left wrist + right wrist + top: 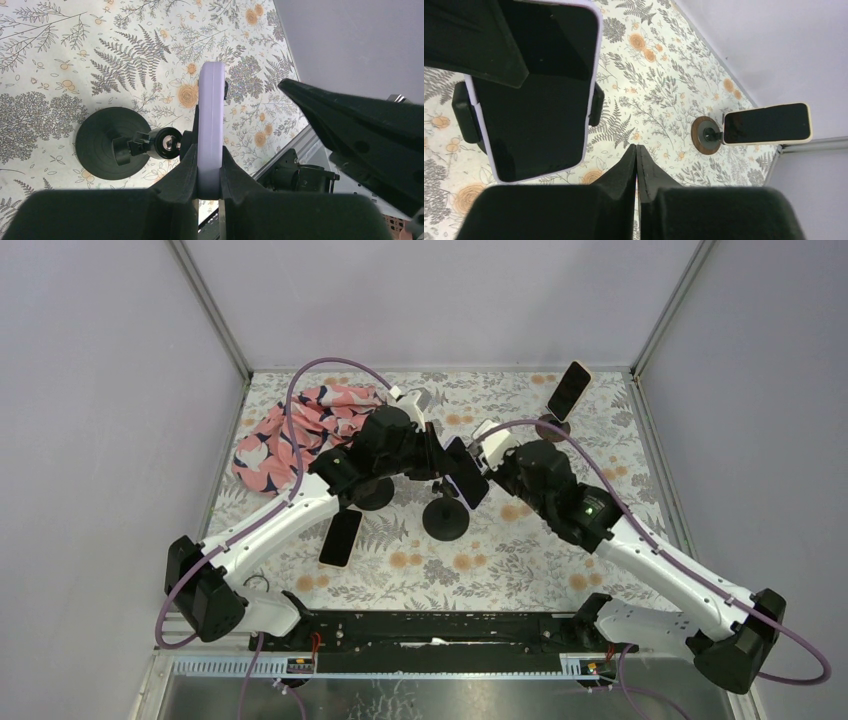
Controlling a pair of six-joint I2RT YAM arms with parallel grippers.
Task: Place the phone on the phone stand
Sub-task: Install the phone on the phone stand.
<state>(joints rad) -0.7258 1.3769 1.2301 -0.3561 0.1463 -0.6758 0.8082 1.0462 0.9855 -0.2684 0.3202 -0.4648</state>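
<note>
Phone [467,473]: over the table's middle, above the black stand [443,518]. In my top view its long axis runs 11 to 5 o'clock, with the screen turned toward 3 o'clock.
Left gripper [209,161]: closed narrowly on the phone's near end, one finger on each face.
Right gripper [636,152]: fingers pressed together, holding nothing, just beside the phone.
Left wrist only: I see just the lilac edge, with the stand's ball joint behind it.
Right wrist only: I get the dark screen with cradle arms at both long sides, and a second phone [768,123] mounted at 3 o'clock.
</note>
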